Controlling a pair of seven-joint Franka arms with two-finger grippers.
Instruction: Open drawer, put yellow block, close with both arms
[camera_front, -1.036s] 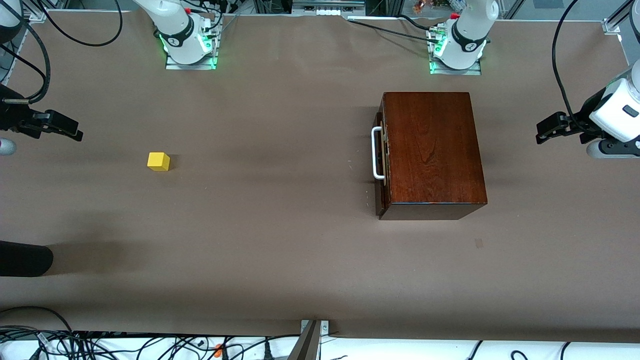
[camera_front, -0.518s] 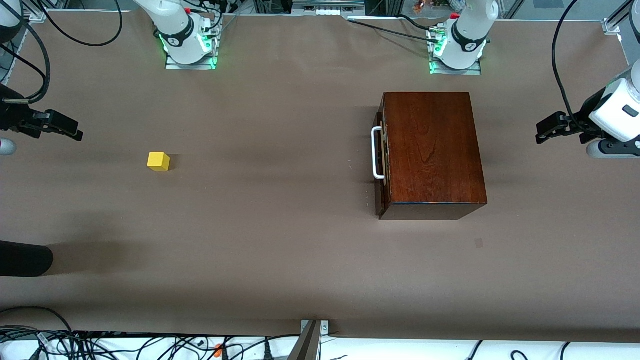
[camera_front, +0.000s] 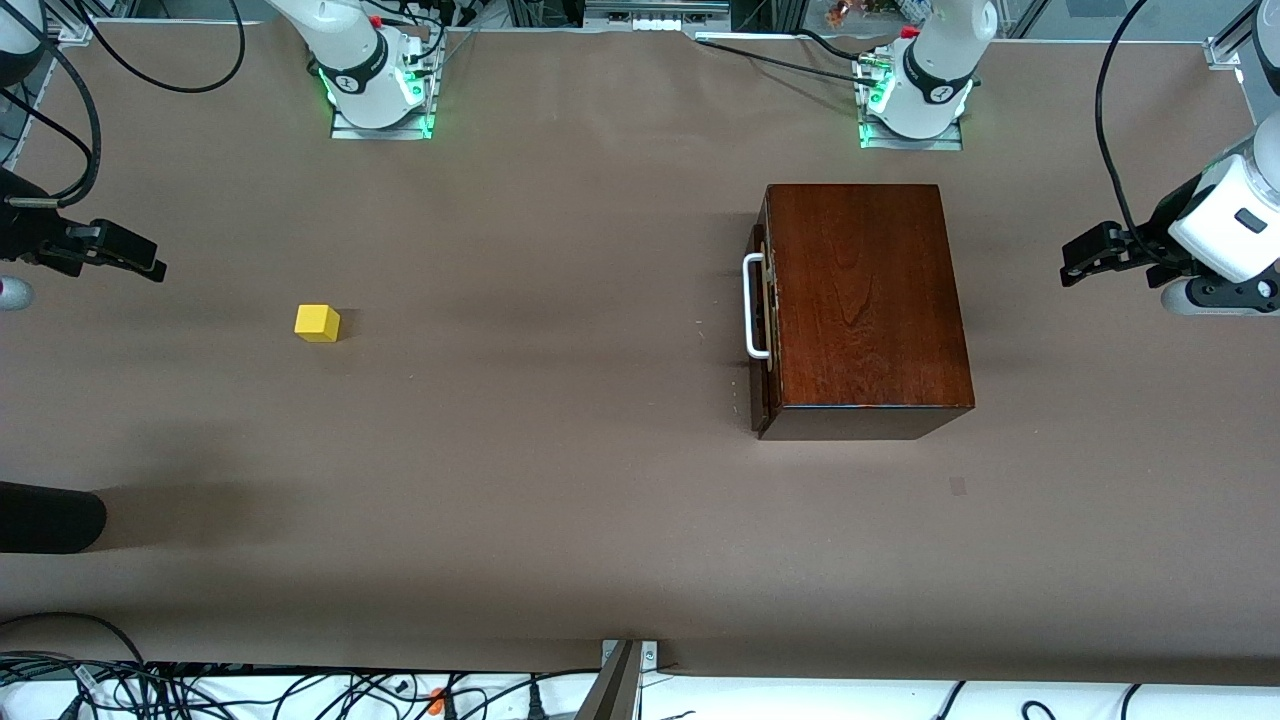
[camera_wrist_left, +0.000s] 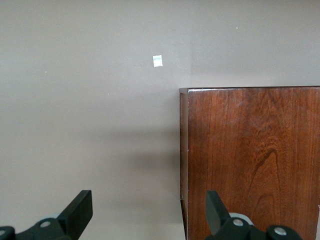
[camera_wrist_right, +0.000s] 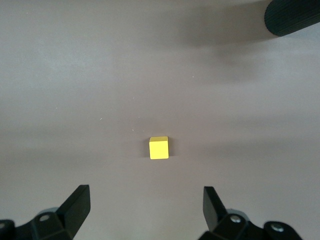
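Observation:
The dark mahogany box (camera_front: 870, 300) stands toward the left arm's end of the table. Its drawer (camera_front: 762, 330) is shut, and the white handle (camera_front: 753, 306) faces the right arm's end. The yellow block (camera_front: 317, 323) lies alone on the table toward the right arm's end. My left gripper (camera_front: 1072, 262) hangs open and empty over the table beside the box's back; the left wrist view shows the box (camera_wrist_left: 250, 160) past the open left gripper (camera_wrist_left: 148, 212). My right gripper (camera_front: 152, 266) is open and empty over the table's end, with the yellow block (camera_wrist_right: 159, 148) ahead of the right gripper (camera_wrist_right: 146, 207).
A black cylindrical object (camera_front: 50, 517) juts in at the right arm's end, nearer the front camera than the block. A small pale tag (camera_front: 958, 486) lies on the brown table cover near the box. Cables (camera_front: 250, 690) run along the table edge nearest the front camera.
The left gripper has shifted slightly toward the box. The right arm, the block and the box have not moved.

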